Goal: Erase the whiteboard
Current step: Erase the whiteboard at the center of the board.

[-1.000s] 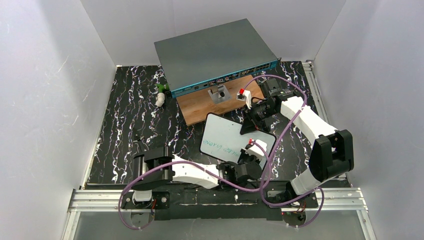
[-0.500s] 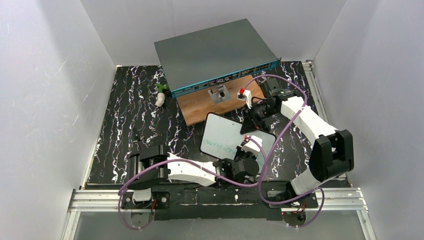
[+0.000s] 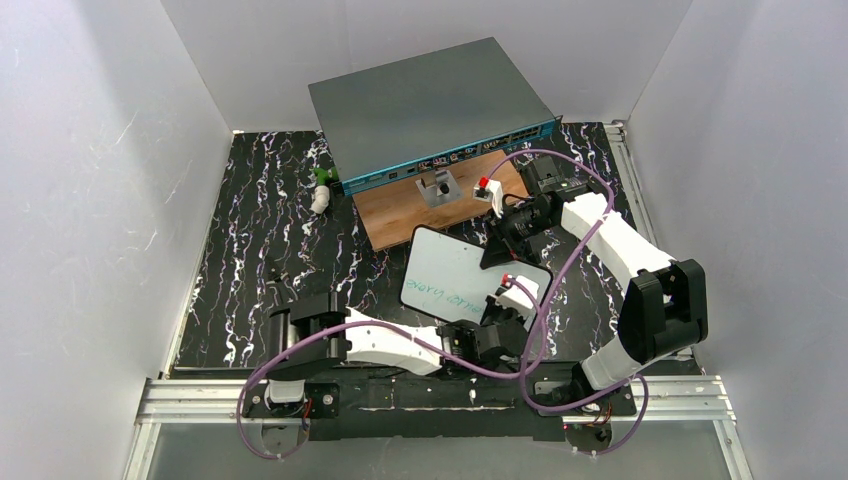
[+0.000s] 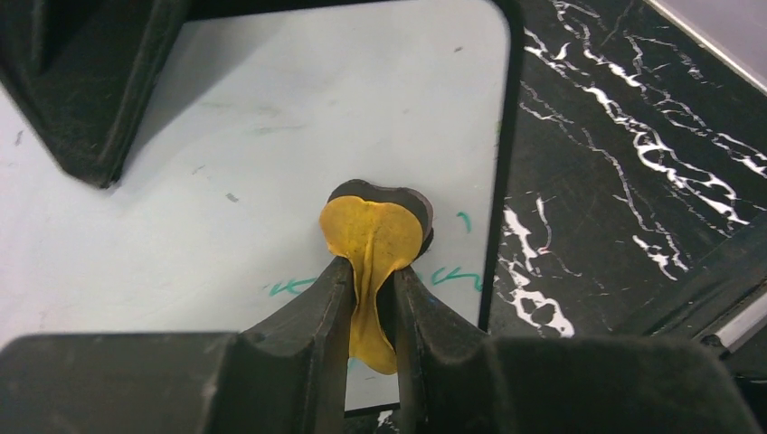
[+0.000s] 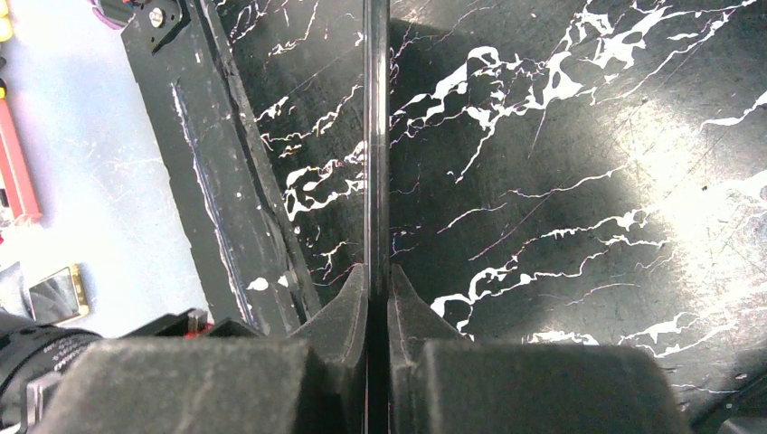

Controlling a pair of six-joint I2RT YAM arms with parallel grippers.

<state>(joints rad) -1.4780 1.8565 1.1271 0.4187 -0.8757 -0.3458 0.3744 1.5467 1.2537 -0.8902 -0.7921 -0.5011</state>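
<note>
The whiteboard point(image 3: 455, 270) is a small white board with a thin dark rim, tilted up off the mat, with green handwriting along its near edge. My right gripper point(image 3: 500, 240) is shut on its far edge; in the right wrist view the board shows edge-on as a thin dark line point(image 5: 375, 136) between the jaws. My left gripper point(image 3: 503, 312) is shut on a yellow eraser pad point(image 4: 374, 240) with a dark backing, pressed on the board point(image 4: 271, 154) near its right corner, over green marks point(image 4: 448, 276).
A large grey box with a teal front point(image 3: 430, 110) stands at the back, a brown wooden board point(image 3: 420, 212) with a small metal bracket point(image 3: 437, 188) in front of it. A small white and green object point(image 3: 320, 192) lies at the left on the black marbled mat point(image 3: 260, 230).
My left gripper with the pad slid back along the board's near edge and returned toward the right corner. The right gripper has held the board still.
</note>
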